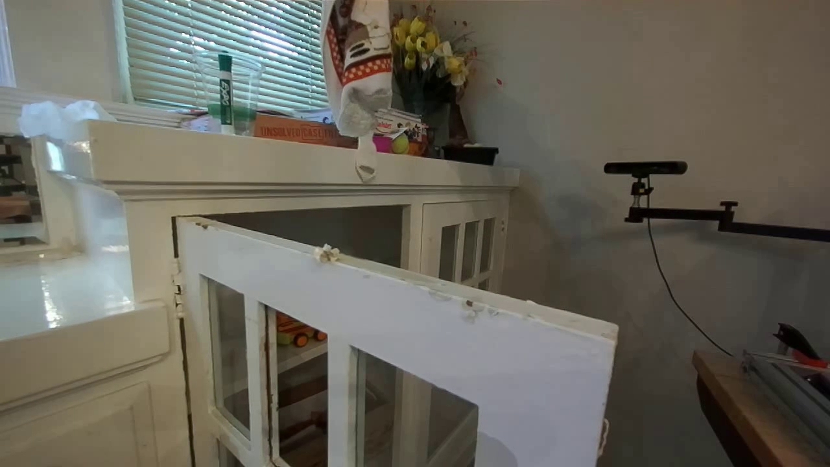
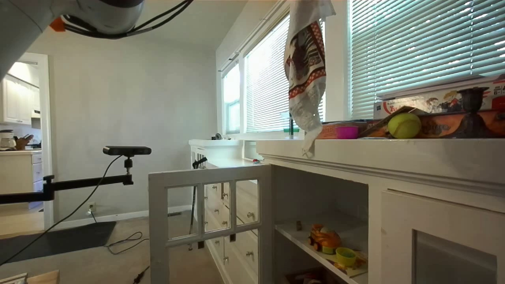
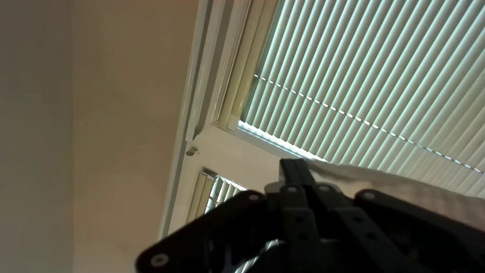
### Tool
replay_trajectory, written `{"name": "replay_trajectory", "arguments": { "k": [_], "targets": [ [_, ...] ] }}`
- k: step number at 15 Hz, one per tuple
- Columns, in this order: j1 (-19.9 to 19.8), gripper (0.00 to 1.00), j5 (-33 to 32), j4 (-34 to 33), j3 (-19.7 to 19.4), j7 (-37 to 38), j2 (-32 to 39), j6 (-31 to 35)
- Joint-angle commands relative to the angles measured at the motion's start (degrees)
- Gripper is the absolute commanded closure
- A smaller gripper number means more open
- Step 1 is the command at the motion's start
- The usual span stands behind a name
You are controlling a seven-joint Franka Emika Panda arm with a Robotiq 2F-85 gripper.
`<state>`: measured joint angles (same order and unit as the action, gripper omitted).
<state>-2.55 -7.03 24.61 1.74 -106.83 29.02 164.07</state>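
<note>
My gripper [image 3: 294, 165] shows in the wrist view with its two fingertips pressed together. A pale towel [image 3: 409, 195] runs off to the right from between them, so the jaws are shut on it. In both exterior views the towel [image 1: 360, 71] hangs down from above the picture, white with a brown print and red dotted bands. Its narrow lower end [image 2: 309, 142] dangles at the front edge of the white counter [image 2: 378, 154]. Neither exterior view includes the gripper; only a grey piece of the arm [image 2: 106, 17] appears at top left.
Below, a glazed cabinet door [image 1: 545, 350] swings out, with toys [image 2: 325, 238] on the shelf inside. A clear cup [image 1: 245, 97], green marker [image 1: 225, 94], tennis ball [image 2: 404, 125], dark candle holder [image 2: 471, 114] and flowers [image 1: 428, 48] stand on the counter. Blinds [image 3: 360, 76] cover the window.
</note>
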Motion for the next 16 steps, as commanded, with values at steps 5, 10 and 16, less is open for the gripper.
{"name": "replay_trajectory", "arguments": {
  "k": [5,10,16],
  "targets": [
    [1.92,1.00,-3.03,0.85,-1.57,-8.65,-1.95,6.18],
    [3.09,1.00,-3.35,0.83,-2.54,-12.17,-2.29,9.75],
    [1.14,1.00,-6.83,0.64,-9.76,-6.49,-2.41,7.02]
  ]
}}
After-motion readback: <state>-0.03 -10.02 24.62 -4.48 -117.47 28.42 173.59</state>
